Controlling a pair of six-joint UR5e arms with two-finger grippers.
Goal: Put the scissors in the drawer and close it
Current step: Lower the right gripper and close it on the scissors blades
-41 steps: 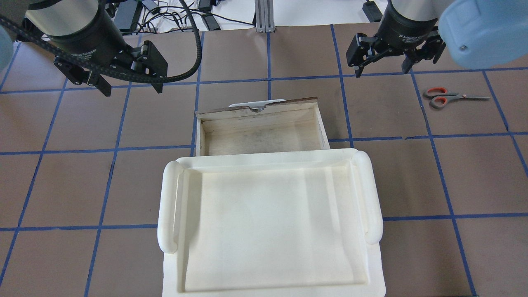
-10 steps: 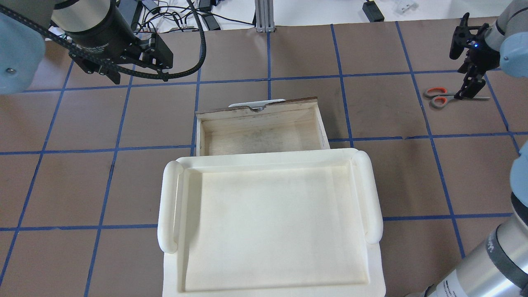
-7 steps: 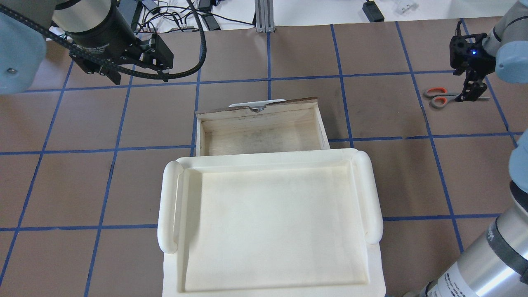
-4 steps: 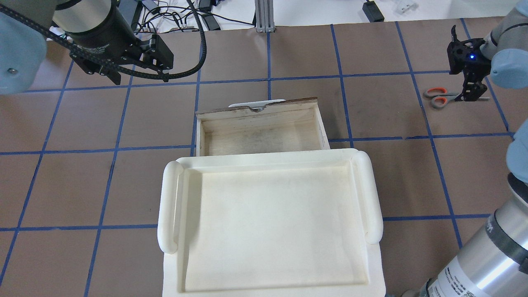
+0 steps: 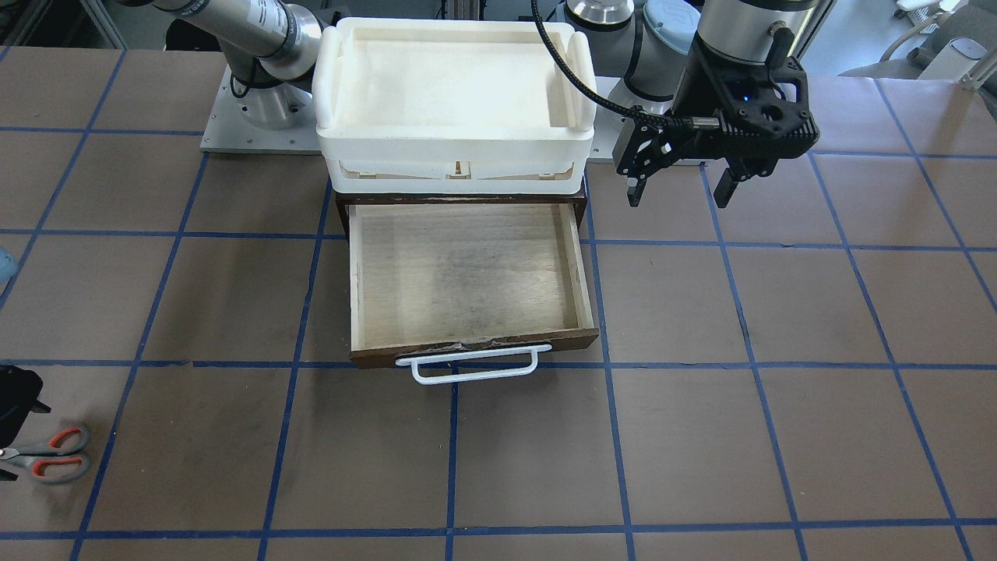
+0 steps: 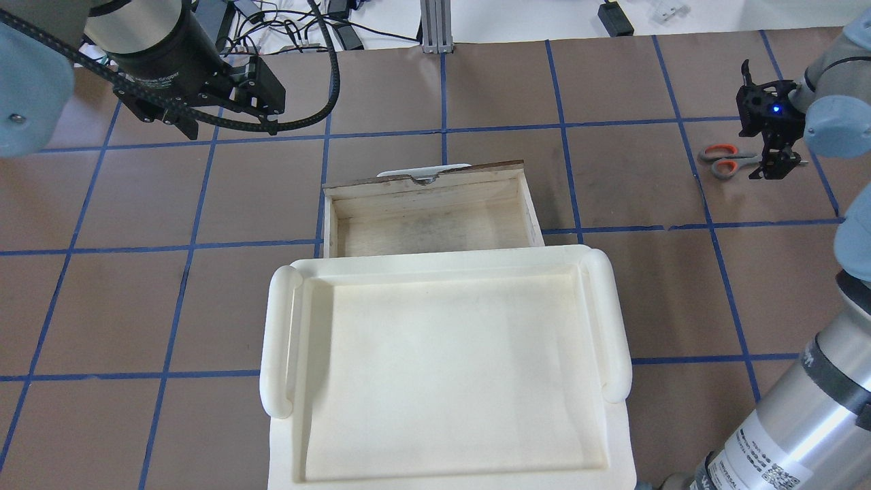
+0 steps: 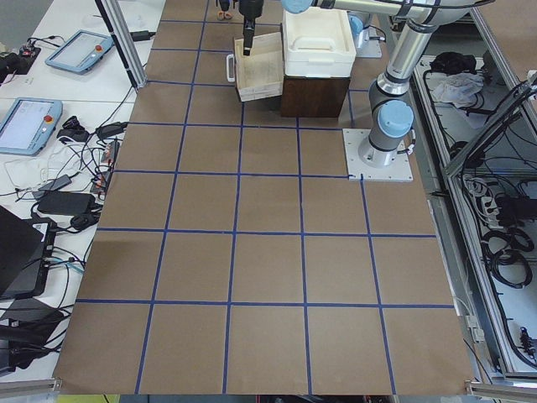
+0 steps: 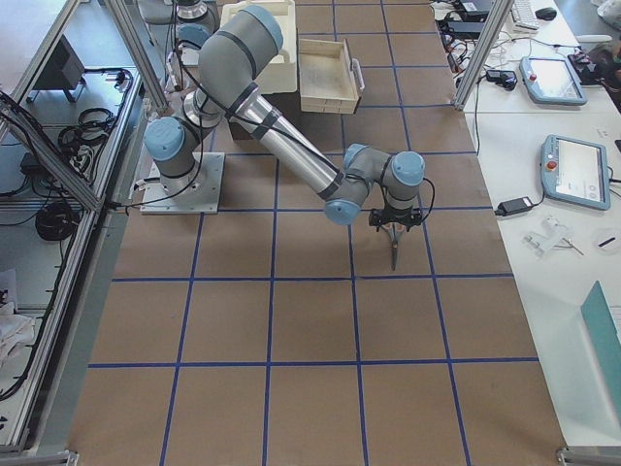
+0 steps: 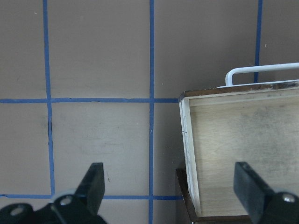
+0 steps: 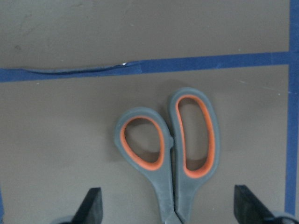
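The scissors (image 6: 723,160) lie flat on the table at the far right, grey handles with orange lining, blades pointing right. They also show in the right wrist view (image 10: 174,148) and at the left edge of the front view (image 5: 48,455). My right gripper (image 10: 170,211) is open and low over them, one finger on each side near the pivot; it shows in the overhead view (image 6: 770,165). The drawer (image 6: 429,228) is pulled open and empty, its white handle (image 5: 467,365) pointing away from me. My left gripper (image 6: 228,126) is open and empty, hovering left of the drawer (image 9: 243,154).
A white plastic tray (image 6: 275,340) sits on top of the dark cabinet (image 5: 459,196) that holds the drawer. Blue tape lines grid the brown table. Cables and tablets lie beyond the table's far edge.
My right gripper has swung out from the back of the table to the scissors and come down over them, still open. The scissors and drawer have not moved. The left gripper has barely shifted.
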